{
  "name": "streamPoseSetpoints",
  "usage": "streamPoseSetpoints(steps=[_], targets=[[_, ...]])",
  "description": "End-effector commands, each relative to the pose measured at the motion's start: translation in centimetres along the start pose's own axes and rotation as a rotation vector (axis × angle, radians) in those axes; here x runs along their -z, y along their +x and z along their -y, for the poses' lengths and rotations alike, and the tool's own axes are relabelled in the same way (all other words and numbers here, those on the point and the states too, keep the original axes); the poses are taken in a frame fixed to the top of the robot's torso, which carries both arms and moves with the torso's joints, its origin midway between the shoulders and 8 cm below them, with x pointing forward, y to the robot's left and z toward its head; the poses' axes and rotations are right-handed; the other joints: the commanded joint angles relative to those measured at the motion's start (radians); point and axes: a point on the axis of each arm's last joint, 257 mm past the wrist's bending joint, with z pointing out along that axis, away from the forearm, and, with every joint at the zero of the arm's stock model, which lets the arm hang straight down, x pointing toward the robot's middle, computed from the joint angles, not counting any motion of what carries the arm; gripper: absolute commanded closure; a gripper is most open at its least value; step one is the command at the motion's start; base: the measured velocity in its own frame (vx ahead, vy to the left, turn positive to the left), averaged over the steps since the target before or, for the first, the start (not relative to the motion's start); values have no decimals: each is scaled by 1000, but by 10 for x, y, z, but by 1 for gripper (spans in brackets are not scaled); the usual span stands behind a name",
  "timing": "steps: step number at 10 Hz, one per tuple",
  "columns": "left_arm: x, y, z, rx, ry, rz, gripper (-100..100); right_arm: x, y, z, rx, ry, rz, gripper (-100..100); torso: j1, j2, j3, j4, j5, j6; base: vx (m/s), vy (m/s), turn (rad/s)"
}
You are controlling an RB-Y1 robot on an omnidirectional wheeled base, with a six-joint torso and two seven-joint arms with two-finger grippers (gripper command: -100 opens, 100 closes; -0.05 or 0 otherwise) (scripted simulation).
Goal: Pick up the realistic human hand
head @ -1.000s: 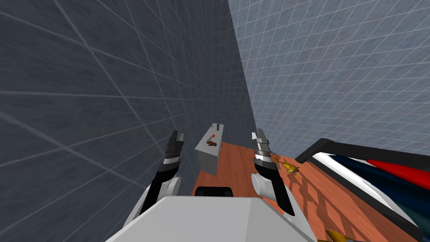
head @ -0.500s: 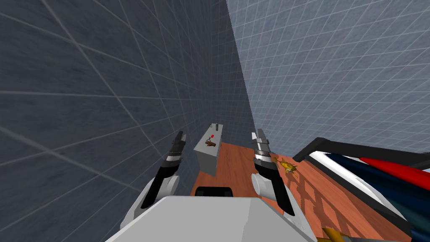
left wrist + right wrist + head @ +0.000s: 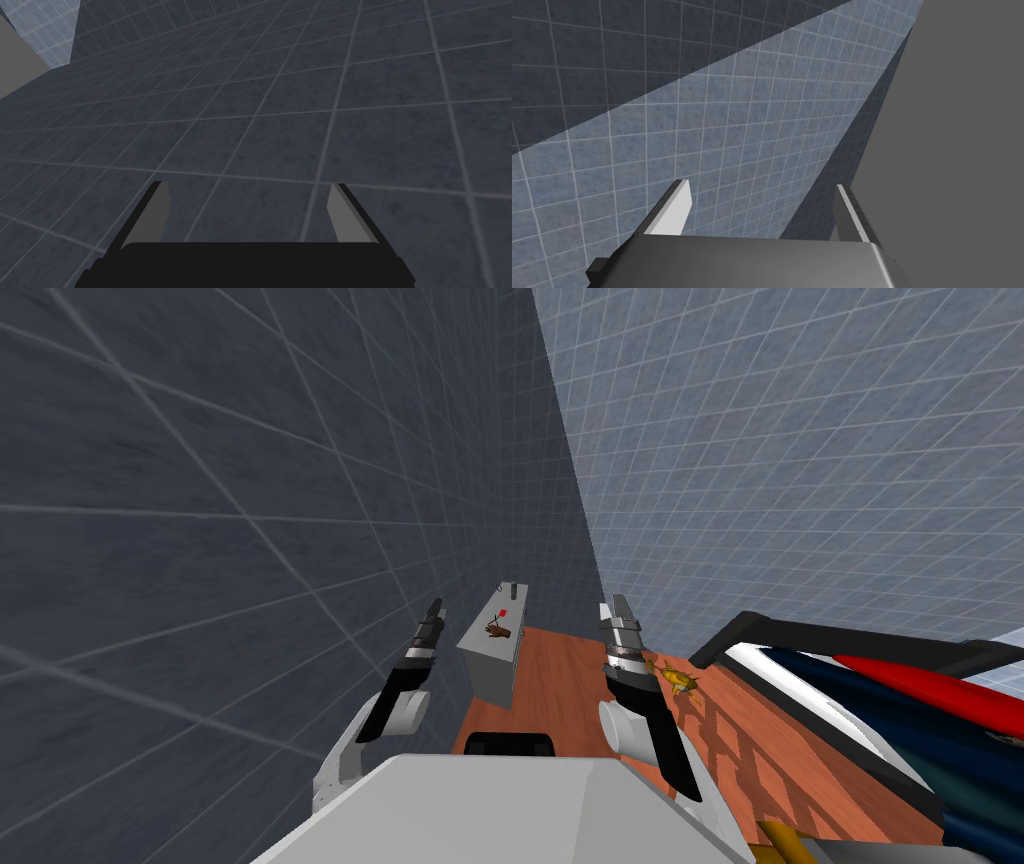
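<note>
the brown hand [image 3: 500, 631] lies on top of a grey cabinet [image 3: 490, 673] that stands against the dark tiled wall. it is nearer the cabinet top's front edge than the back edge, about halfway between the two side edges. a small red thing [image 3: 505, 613] sits just behind it, and a little grey thing [image 3: 511, 586] stands up at the back edge. my left gripper [image 3: 434, 613] is up in the air to the left of the cabinet, well apart from the hand. its two fingers [image 3: 152, 215] are wide apart with nothing between them. my right gripper [image 3: 615, 613] is up on the other side of the cabinet. its fingers [image 3: 674, 210] are wide apart too and hold nothing. a yellow thing [image 3: 680, 680] lies on the red-brown floor [image 3: 560, 688] to the right of the cabinet.
</note>
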Motion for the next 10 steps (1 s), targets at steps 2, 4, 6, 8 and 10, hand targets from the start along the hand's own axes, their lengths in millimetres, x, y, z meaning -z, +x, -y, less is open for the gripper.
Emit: streamPoseSetpoints(steps=[2,4,6,8,10], targets=[[-6,-8,-37,-5,-86,6,-100,0,0,0,0,0,0,0,0,0,0,0,0,0,25,-15,-48],[-11,-12,-62,-3,-149,15,-100,0,0,0,0,0,0,0,0,-1,0,0,0,0,28,-21,-45],[-13,-13,-78,1,-192,18,-100,0,0,0,0,0,0,0,-1,-1,0,0,0,0,25,-30,-18],[-16,-16,-107,12,-271,25,-100,0,0,0,0,0,0,0,-1,0,0,0,0,0,21,-34,-22],[-17,-16,-122,19,-315,27,-100,0,0,0,0,0,0,0,-2,-1,-1,0,0,0,34,-44,-8]])
